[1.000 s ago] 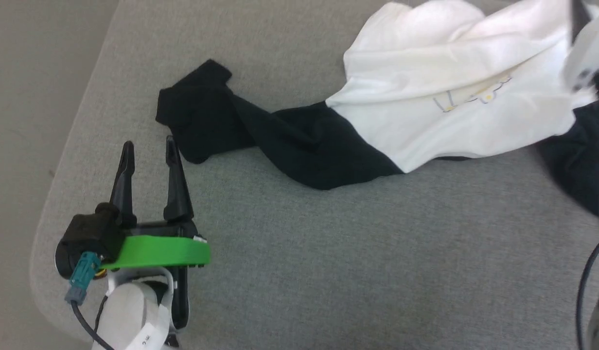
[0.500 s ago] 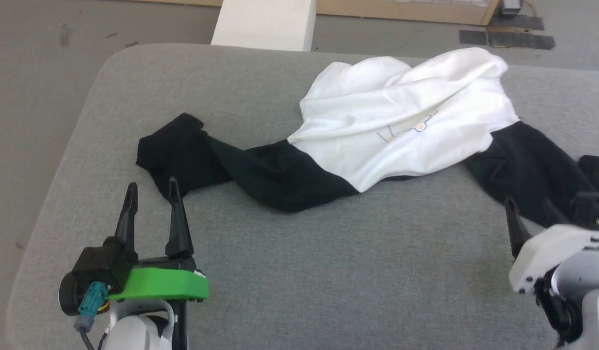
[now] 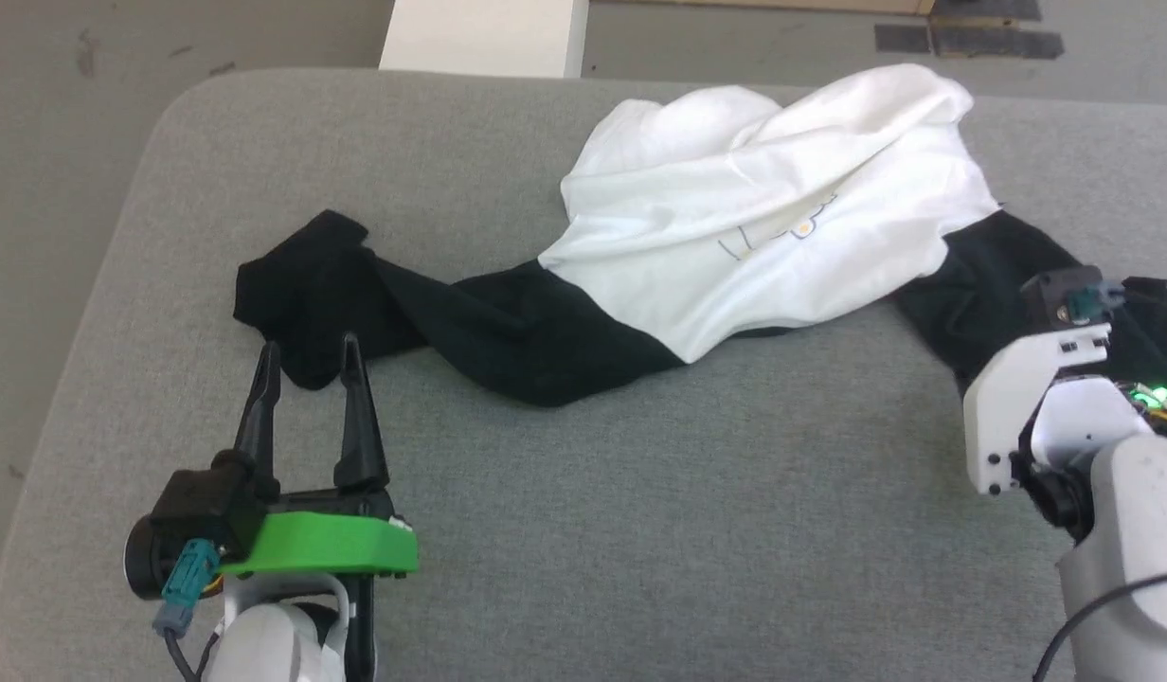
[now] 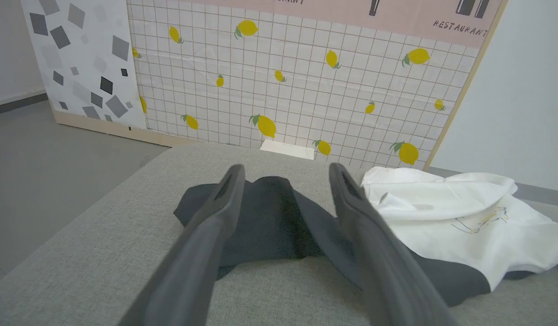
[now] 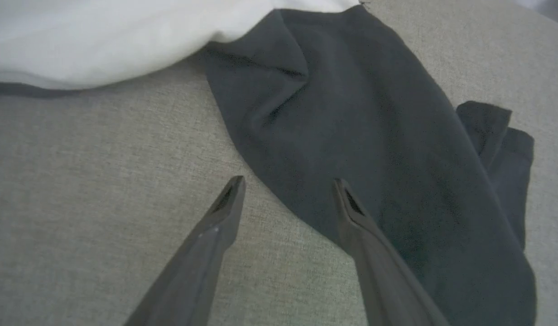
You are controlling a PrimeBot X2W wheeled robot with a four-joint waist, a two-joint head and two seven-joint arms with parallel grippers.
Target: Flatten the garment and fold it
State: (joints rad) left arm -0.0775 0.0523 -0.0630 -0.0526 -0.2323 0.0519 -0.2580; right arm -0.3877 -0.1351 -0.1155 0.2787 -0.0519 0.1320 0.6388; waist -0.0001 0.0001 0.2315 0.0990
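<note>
The garment (image 3: pixel 763 208) lies crumpled on the grey padded table (image 3: pixel 640 530), its white body at the back and a black sleeve trailing out to each side. My left gripper (image 3: pixel 309 344) is open, fingertips well above the table, in the head view over the near edge of the left sleeve (image 3: pixel 337 284). In the left wrist view that gripper (image 4: pixel 286 168) frames the left sleeve (image 4: pixel 270 217), beside the white body (image 4: pixel 460 217). My right gripper (image 5: pixel 288 182) is open just above the table, one finger over the near edge of the right sleeve (image 5: pixel 351 113). Its white wrist (image 3: pixel 1029 398) covers the fingers in the head view.
A white box (image 3: pixel 484 38) stands on the floor beyond the table's far edge. A lemon-print tiled panel (image 4: pixel 306 68) rises behind it. The table's rounded left corner and edge (image 3: pixel 91 313) lie close to my left arm. Bare grey cloth stretches between the two arms.
The head camera has shifted, so the whole picture has moved. My right arm has come in at the lower right and moved down over the right sleeve. My left fingertips have shifted a little, still well above the table.
</note>
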